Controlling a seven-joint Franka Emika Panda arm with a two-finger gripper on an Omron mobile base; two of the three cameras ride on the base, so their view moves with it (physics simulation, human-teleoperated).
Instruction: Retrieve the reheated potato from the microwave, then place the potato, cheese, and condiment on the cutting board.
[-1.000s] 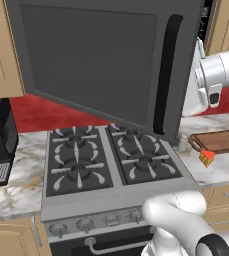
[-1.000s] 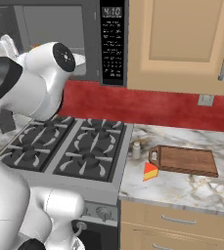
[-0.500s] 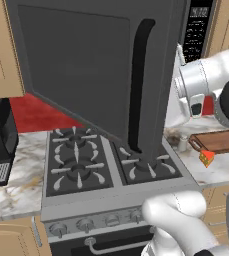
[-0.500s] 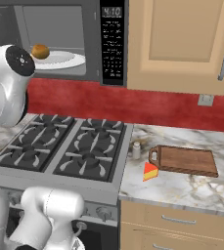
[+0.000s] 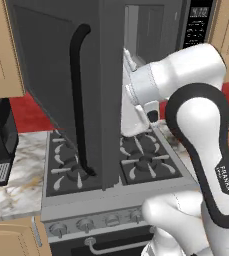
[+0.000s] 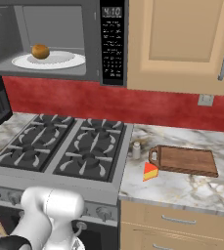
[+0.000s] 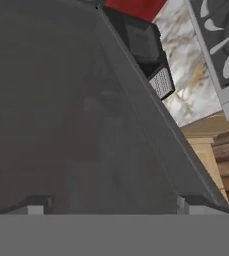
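The microwave (image 6: 59, 39) stands with its door (image 5: 66, 95) swung wide, the potato (image 6: 40, 51) on the plate (image 6: 59, 61) inside; finger state cannot be told.

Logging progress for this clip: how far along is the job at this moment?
Done: the microwave door stands wide open. In hand: nothing; the potato sits on the plate inside. Left: potato, cheese and condiment, both beside the bare cutting board, all need placing on it.

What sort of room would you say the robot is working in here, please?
A home kitchen, rendered rather than real: a gas stove stands below an open microwave with a potato on its plate, and a cutting board lies on the marble counter under wooden cabinets.
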